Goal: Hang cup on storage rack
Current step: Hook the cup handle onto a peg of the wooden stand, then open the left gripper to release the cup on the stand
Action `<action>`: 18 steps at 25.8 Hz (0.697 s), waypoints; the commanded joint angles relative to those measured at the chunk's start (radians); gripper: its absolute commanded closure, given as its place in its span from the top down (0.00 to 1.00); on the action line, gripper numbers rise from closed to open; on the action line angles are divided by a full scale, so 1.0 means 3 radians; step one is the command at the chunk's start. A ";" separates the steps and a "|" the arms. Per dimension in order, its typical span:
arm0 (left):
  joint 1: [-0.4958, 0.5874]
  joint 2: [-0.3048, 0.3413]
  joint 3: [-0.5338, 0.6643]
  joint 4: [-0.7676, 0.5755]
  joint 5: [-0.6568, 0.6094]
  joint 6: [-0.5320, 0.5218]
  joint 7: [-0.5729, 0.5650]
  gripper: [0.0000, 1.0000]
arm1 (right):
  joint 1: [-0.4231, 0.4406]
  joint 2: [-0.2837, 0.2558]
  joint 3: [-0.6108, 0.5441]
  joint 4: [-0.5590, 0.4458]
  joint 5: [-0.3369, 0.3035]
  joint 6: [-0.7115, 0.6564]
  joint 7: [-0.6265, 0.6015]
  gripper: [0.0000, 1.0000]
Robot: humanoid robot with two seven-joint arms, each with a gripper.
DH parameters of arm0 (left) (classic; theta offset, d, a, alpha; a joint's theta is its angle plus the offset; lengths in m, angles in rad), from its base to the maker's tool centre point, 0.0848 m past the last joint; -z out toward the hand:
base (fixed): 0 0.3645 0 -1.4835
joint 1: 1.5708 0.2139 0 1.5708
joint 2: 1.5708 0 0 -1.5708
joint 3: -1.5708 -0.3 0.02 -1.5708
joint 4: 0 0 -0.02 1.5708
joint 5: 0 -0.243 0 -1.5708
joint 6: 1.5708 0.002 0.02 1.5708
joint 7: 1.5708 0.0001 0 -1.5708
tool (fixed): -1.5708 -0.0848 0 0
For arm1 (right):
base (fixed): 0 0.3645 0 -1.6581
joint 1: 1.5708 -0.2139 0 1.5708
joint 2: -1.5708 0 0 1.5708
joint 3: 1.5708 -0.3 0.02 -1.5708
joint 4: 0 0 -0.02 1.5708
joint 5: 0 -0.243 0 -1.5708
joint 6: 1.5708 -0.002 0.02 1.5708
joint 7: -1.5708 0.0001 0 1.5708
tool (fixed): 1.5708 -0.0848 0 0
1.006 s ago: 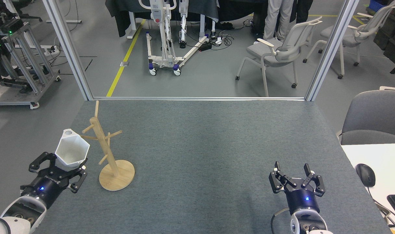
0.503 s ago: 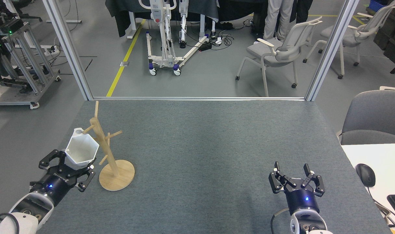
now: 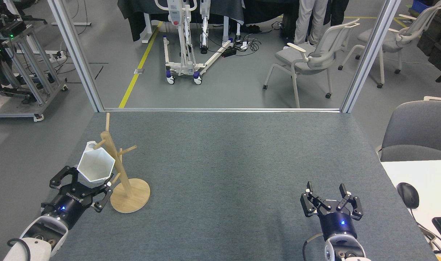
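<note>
Left arm is seen entering from the lower-left corner, angled up and to the right across the edge of the grey table (image 3: 220, 163). The left gripper (image 3: 83, 184) is closed around the lower, tapered part of the cup (image 3: 96, 166), its black fingers (image 3: 62, 175) spread to either side of the cup's base. The cup is held off the table, tilted so that its hexagonal mouth faces the camera. The small tab at the cup's rim is seen at the upper left of the cup, right at a short upper peg of the storage rack (image 3: 113, 159); the peg tip shows against the tab, but whether it passes through the hole cannot be told. The cup's right side lies against or just beside the rack's upright post. The rack stands upright on its round disc base, near the table's left edge, the base just to the right of the gripper.

Right arm is seen rising from the bottom edge, right of centre. The right gripper (image 3: 331, 197) points away from the camera, fingers parted, nothing between them. It is held above the table, well apart from the rack.

Noted at the far right: a computer mouse (image 3: 408, 195) on a white desk (image 3: 420, 174).
</note>
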 commanded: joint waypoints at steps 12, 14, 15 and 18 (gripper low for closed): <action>0.0000 -0.0031 0.0000 0.0108 0.0000 0.0032 0.0007 0.99 | 0.0000 -0.0005 -0.0011 0.0006 -0.0005 -0.0001 0.0000 0.99; 0.0000 -0.0061 0.0000 0.0200 0.0000 0.0032 0.0002 0.99 | 0.0000 -0.0005 -0.0011 0.0016 -0.0005 -0.0001 0.0000 0.99; 0.0000 -0.0077 0.0000 0.0256 0.0000 0.0032 0.0002 0.99 | 0.0000 -0.0010 -0.0011 0.0016 -0.0005 -0.0001 0.0000 0.99; 0.0005 -0.0128 0.0000 0.0415 0.0000 0.0032 0.0002 0.99 | -0.0005 -0.0010 -0.0016 0.0016 -0.0010 -0.0001 0.0000 0.99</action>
